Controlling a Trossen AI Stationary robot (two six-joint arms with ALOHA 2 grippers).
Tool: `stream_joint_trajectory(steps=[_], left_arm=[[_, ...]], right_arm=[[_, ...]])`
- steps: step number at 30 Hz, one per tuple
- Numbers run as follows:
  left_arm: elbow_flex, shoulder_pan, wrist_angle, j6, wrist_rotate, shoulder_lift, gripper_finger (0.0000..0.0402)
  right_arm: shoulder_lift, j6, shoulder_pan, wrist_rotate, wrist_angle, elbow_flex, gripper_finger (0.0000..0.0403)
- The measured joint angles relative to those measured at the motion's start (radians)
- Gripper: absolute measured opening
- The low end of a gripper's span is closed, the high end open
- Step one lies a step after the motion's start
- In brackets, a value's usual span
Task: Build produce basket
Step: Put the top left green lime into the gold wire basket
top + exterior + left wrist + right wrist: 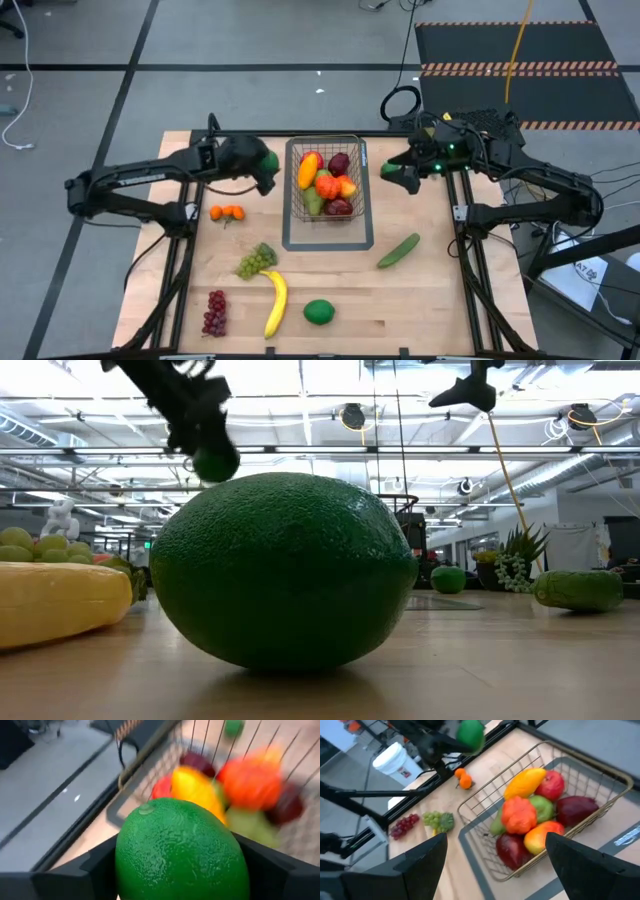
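**Left arm carries a lime beside the half-filled basket**

The wooden table (430, 290) spans the high view, with 2 dark arms reaching in from either side. The wire basket (326, 148) stands near the table's far middle, on a flat grey rectangular outline (362, 240). Inside it lie a yellow-orange mango (309, 168), a rumpled orange-red fruit (328, 186), dark red apples (339, 163) and a green pear (314, 203), piled together.

The left gripper (268, 172) sits just beside the basket's left wall, its fingers clamped around a green lime (180, 852); the left wrist view shows the lime filling the space between both dark fingers (95, 870), with the basket's contents beyond. The right gripper (392, 170) waits just off the basket's right side, its jaws spread wide and holding nothing.

On the near half of the table lie the remaining produce: a cucumber (398, 250) to the right of the outline, a yellow banana (275, 303), a second lime (318, 311) beside the banana, green grapes (256, 260), red grapes (215, 312) and 3 small oranges (227, 212) under the left arm.
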Motion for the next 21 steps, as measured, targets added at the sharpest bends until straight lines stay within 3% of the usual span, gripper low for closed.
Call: stream_joint_trajectory(steps=[4, 10, 15, 21], left_arm=[[0.000, -0.046, 0.130, -0.113, -0.017, -0.041, 0.0302], [0.000, -0.089, 0.388, -0.198, -0.019, -0.073, 0.0327], [0.000, -0.104, 0.592, -0.235, -0.018, -0.074, 0.0315], [0.000, -0.115, 0.807, -0.321, 0.037, -0.074, 0.0316]], right_arm=[[0.003, -0.013, -0.024, 0.021, 0.029, 0.000, 0.0334], [0.003, 0.018, -0.047, 0.112, 0.142, 0.000, 0.0334], [0.005, 0.072, -0.049, 0.200, 0.261, 0.000, 0.0334], [0.028, 0.123, -0.049, 0.228, 0.391, 0.001, 0.0334]])
